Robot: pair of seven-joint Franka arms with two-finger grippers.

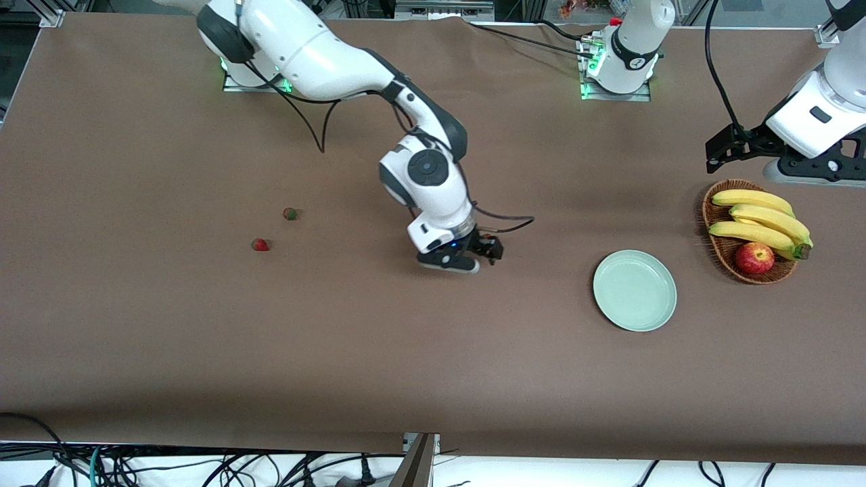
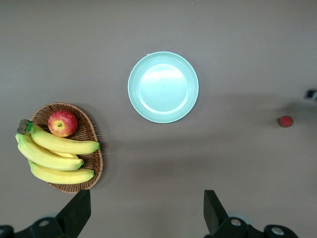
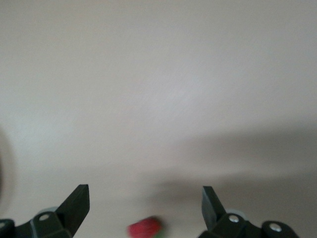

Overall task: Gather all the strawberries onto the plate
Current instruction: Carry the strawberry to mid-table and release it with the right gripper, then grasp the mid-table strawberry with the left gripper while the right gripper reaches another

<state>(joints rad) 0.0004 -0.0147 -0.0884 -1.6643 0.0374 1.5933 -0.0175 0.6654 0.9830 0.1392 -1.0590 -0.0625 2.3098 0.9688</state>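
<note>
Two strawberries [image 1: 260, 244] [image 1: 289, 214] lie on the brown table toward the right arm's end. A third strawberry [image 3: 143, 228] lies on the table just below my right gripper [image 3: 145, 203], between its open fingers; it also shows in the left wrist view [image 2: 285, 121]. In the front view the right gripper [image 1: 467, 260] hides it. The mint-green plate [image 1: 634, 291] [image 2: 163, 87] holds nothing. My left gripper [image 1: 720, 150] [image 2: 147, 208] is open and empty, up in the air by the basket, and is moving.
A wicker basket [image 1: 718, 249] [image 2: 89, 124] with bananas [image 1: 761, 220] and a red-yellow apple [image 1: 754, 257] stands beside the plate, toward the left arm's end. A cable hangs from the right wrist.
</note>
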